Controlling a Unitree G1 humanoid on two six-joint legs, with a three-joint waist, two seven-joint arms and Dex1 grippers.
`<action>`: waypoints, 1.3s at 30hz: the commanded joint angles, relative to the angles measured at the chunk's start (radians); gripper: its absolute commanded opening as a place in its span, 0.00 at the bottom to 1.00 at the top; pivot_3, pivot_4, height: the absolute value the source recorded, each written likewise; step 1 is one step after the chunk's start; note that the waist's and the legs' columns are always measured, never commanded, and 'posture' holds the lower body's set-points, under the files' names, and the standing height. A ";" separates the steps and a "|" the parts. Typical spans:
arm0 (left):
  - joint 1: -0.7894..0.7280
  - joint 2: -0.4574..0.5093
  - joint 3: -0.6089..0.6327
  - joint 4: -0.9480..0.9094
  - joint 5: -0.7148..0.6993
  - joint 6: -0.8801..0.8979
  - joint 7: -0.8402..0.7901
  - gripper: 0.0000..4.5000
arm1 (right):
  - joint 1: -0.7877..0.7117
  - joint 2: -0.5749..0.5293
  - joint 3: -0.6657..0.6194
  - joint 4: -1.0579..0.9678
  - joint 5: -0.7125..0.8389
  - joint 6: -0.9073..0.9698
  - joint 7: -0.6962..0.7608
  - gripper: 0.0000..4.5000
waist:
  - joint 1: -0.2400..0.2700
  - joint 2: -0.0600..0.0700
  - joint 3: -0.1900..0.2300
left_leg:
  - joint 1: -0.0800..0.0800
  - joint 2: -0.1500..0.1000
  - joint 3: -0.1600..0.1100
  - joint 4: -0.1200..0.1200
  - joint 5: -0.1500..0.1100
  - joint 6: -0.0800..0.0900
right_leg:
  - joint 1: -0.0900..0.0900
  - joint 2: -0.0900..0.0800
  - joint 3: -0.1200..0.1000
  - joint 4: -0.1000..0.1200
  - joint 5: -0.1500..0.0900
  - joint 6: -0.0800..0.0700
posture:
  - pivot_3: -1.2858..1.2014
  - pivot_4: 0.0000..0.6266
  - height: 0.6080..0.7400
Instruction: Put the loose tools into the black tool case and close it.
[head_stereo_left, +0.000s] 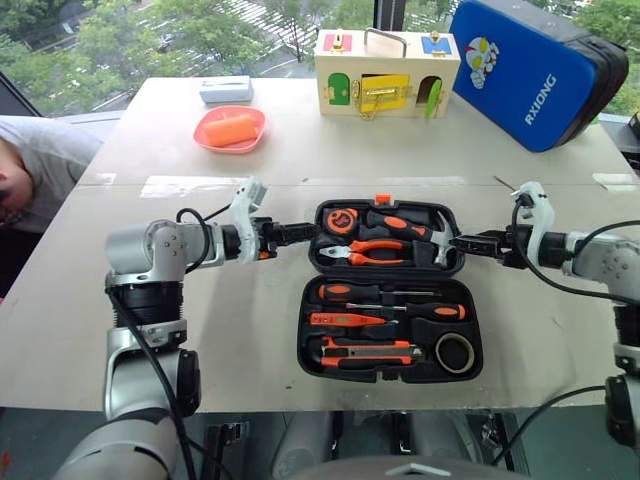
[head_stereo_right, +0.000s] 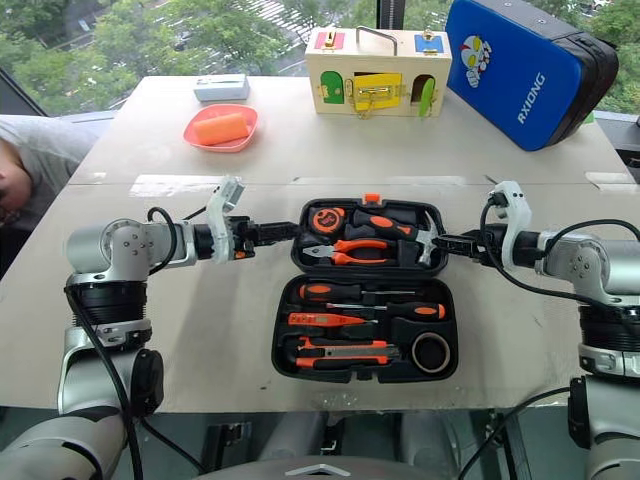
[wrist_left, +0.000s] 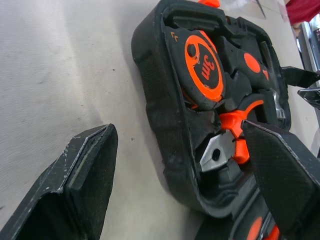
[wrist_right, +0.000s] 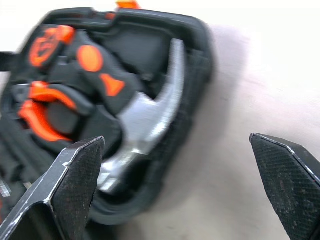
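With every loose tool already sitting in a recess, the filling part of the job looks finished and the closing part is what remains. The black tool case (head_stereo_left: 390, 290) lies open flat on the table (head_stereo_left: 200, 330), near its front edge and between the two arms. Its near half holds two screwdrivers (head_stereo_left: 375, 293), the slim orange tester (head_stereo_left: 350, 320), the utility knife (head_stereo_left: 368, 350) and the small tape roll (head_stereo_left: 455, 351). The far half holds the tape measure (head_stereo_left: 343, 219), the pliers (head_stereo_left: 362, 251) and the hammer (head_stereo_left: 405, 226), with the orange latch (head_stereo_left: 383, 200) on its far rim.

The left gripper (head_stereo_left: 292, 234) comes in level at the far half's left end, and the right gripper (head_stereo_left: 472, 243) mirrors it at the right end. Both have their fingers spread apart and hold nothing. In the left wrist view the case wall stands between the left gripper's two fingers, so it seems lined up to straddle that edge; whether any finger touches the plastic I cannot tell. The right wrist view shows the hammer end of the case just ahead of the right fingers.

My reading is that the next move calls for both grippers to catch the far half by its ends together, then swing it up and over toward the near half evenly, so the case does not twist or slide. After that the latch needs pressing home.
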 joint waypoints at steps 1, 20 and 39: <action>-0.021 -0.012 -0.008 0.006 0.001 -0.016 0.021 0.76 | -0.023 0.007 0.026 -0.010 -0.017 -0.023 -0.014 0.71 | -0.002 0.000 0.000 | 0.000 0.000 0.000 0.000 0.000 0.000 | 0.000 0.000 0.000 0.000 0.000 0.000 | 0.52 0.24 0.96; 0.083 -0.042 -0.047 -0.132 -0.003 -0.221 -0.018 0.01 | 0.029 0.015 0.095 -0.114 -0.074 -0.236 0.011 0.00 | 0.001 -0.003 -0.006 | 0.005 0.000 0.001 0.000 0.001 -0.001 | 0.002 0.000 0.003 0.002 0.000 0.000 | 0.52 0.24 0.96; 0.380 -0.037 -0.204 -0.319 0.466 -1.397 -0.027 0.01 | 0.297 0.041 0.076 -0.108 -0.507 -1.452 -0.028 0.00 | 0.001 -0.003 -0.005 | -0.010 0.000 0.003 0.000 0.001 -0.002 | -0.013 0.001 0.004 0.002 0.000 0.000 | 0.52 0.24 0.96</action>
